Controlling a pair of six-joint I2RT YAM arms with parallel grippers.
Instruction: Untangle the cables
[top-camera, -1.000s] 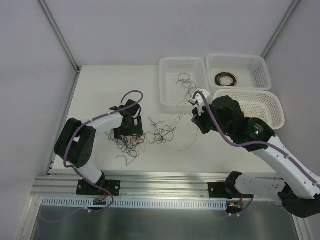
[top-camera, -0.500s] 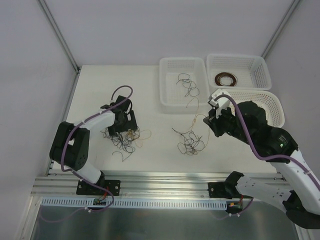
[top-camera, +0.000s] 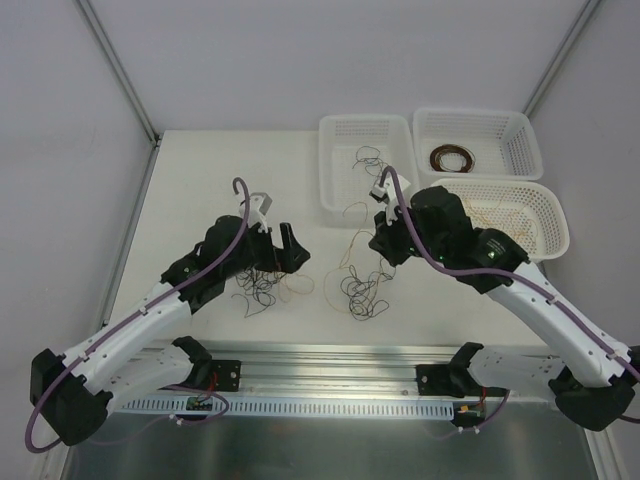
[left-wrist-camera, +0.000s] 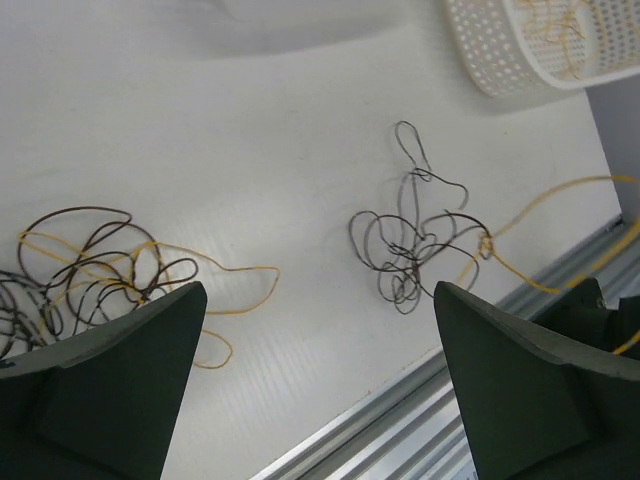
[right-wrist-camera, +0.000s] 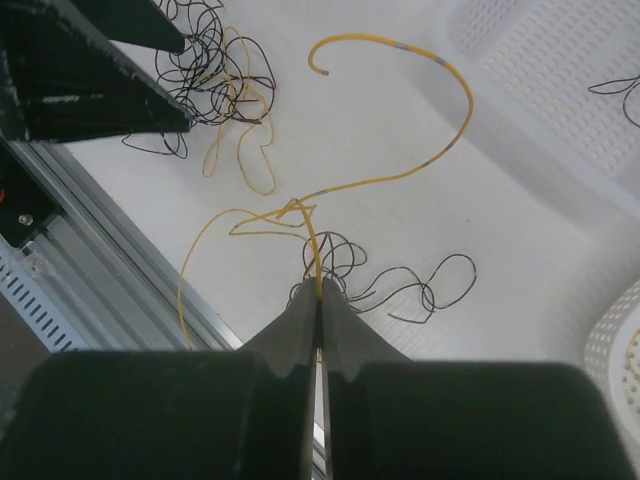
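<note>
The cables lie in two heaps on the white table. One heap of dark and yellow-tan cables (top-camera: 258, 285) sits just below my left gripper (top-camera: 290, 255), which hangs open above the table with nothing between its fingers (left-wrist-camera: 110, 380). A dark tangle (top-camera: 362, 292) lies at the middle. Out of it rises a yellow cable (right-wrist-camera: 400, 170), and my right gripper (right-wrist-camera: 320, 292) is shut on this cable, held above the dark tangle (right-wrist-camera: 390, 285). In the left wrist view the dark tangle (left-wrist-camera: 410, 245) and the yellow cable (left-wrist-camera: 560, 195) lie ahead to the right.
Three white baskets stand at the back right. The left basket (top-camera: 335, 190) holds black cables, the far basket (top-camera: 520, 135) a brown coil (top-camera: 452, 158), the right basket (top-camera: 548, 235) yellow cables. An aluminium rail (top-camera: 330, 365) runs along the near table edge.
My right gripper has carried the yellow cable right and back left, and the dark tangle now lies farther right. My left arm has swung right and forward, rising above the left heap, still open.
</note>
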